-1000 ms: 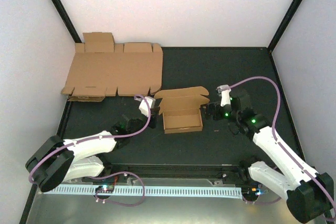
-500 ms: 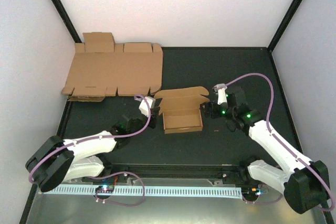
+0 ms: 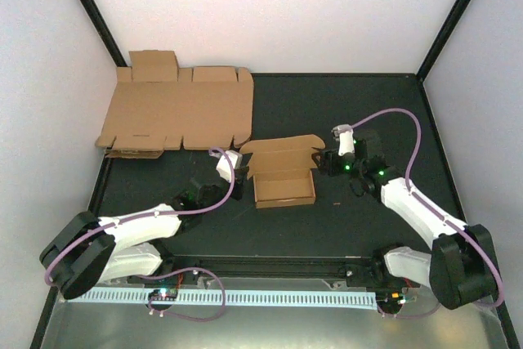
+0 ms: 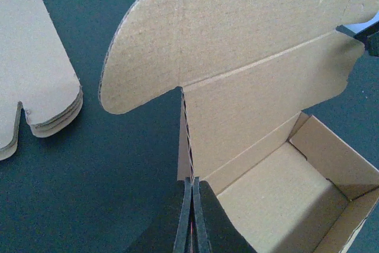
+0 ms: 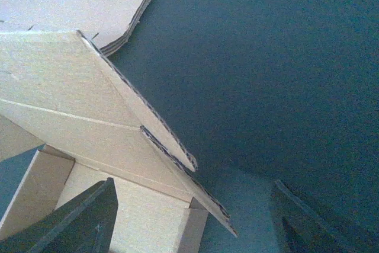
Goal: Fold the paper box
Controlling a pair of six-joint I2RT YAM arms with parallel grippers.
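Observation:
The paper box (image 3: 283, 188) stands half-folded mid-table as a small open tray, with its lid flap (image 3: 278, 149) raised at the back. My left gripper (image 3: 243, 171) is shut on the lid's left side tab. In the left wrist view its fingers (image 4: 185, 220) pinch that tab's lower end, with the box interior (image 4: 278, 194) to their right. My right gripper (image 3: 321, 167) is open at the box's right end. In the right wrist view its fingers (image 5: 89, 220) straddle the lid's right side tab (image 5: 148, 117).
A stack of larger flat cardboard sheets (image 3: 176, 112) lies at the back left against the wall, and it also shows in the left wrist view (image 4: 35, 87). Black mat (image 3: 368, 112) covers the table. White enclosure walls stand on three sides.
My right gripper has moved left and back to the box's right end, and its jaws have narrowed somewhat. The left gripper and the box have stayed put.

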